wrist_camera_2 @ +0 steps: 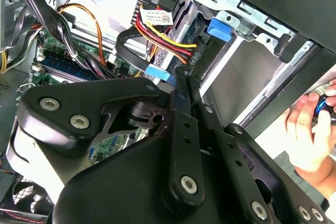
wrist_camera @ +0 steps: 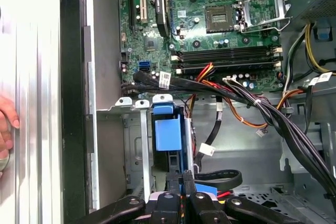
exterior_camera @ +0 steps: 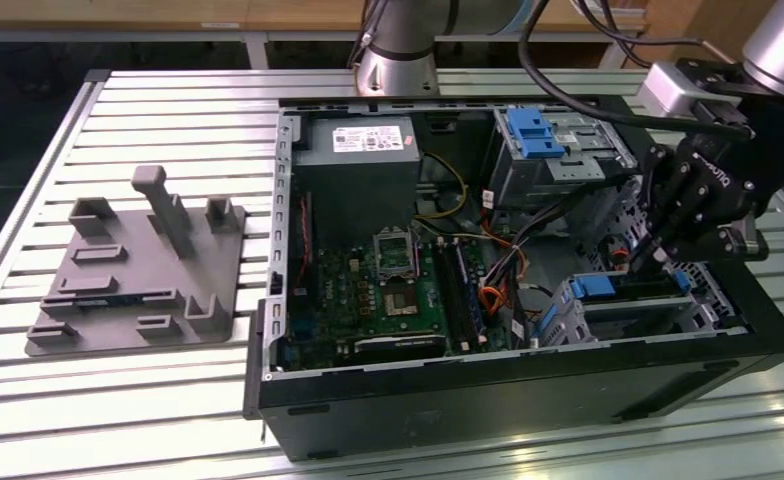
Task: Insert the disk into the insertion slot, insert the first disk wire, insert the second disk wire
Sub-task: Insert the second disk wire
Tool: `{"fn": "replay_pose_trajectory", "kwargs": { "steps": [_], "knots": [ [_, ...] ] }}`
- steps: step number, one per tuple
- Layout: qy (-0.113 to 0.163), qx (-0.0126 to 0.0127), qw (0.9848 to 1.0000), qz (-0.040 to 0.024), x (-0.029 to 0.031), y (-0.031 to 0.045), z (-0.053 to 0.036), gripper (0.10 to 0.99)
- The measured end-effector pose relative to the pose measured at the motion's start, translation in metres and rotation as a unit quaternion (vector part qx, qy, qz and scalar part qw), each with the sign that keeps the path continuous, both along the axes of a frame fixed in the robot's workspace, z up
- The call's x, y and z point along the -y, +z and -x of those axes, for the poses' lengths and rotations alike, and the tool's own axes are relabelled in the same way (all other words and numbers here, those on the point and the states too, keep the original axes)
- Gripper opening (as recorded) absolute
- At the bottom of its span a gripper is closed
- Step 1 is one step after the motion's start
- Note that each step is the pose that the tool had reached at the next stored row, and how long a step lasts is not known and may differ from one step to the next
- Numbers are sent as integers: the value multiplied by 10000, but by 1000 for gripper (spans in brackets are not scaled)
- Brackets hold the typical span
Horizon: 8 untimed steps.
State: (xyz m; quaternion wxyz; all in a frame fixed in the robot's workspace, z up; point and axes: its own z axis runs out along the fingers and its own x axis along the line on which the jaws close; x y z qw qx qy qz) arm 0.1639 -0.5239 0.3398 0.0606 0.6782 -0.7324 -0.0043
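The disk sits in the insertion slot (exterior_camera: 659,318), a silver cage in the case's corner at the exterior view's right; its blue caddy (exterior_camera: 592,288) (wrist_camera: 168,129) shows at the cage's mouth. My gripper (exterior_camera: 628,268) (wrist_camera_2: 181,74) (wrist_camera: 182,178) reaches down into the case just above that cage. Its two fingers are pressed together at the light-blue connector (wrist_camera_2: 157,72) of a black disk wire (wrist_camera: 223,176), which juts out sideways from the tips. A red, yellow and black wire bundle (wrist_camera_2: 157,35) hangs close behind, near the slot's silver wall (wrist_camera_2: 239,72).
A taller cage with a blue latch (exterior_camera: 532,130) stands at the case's back, the power supply (exterior_camera: 359,160) and motherboard (exterior_camera: 379,290) further in. Thick black cables (wrist_camera: 273,114) cross the case. A grey fixture plate (exterior_camera: 125,280) lies outside. A person's hand (wrist_camera_2: 307,127) (wrist_camera: 6,124) rests beside the case.
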Motion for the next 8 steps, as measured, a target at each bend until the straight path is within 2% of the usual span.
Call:
{"fn": "replay_pose_trajectory", "kwargs": {
  "steps": [8],
  "knots": [
    [1,0,10000,1,11,-10,-1,141]
  ]
}}
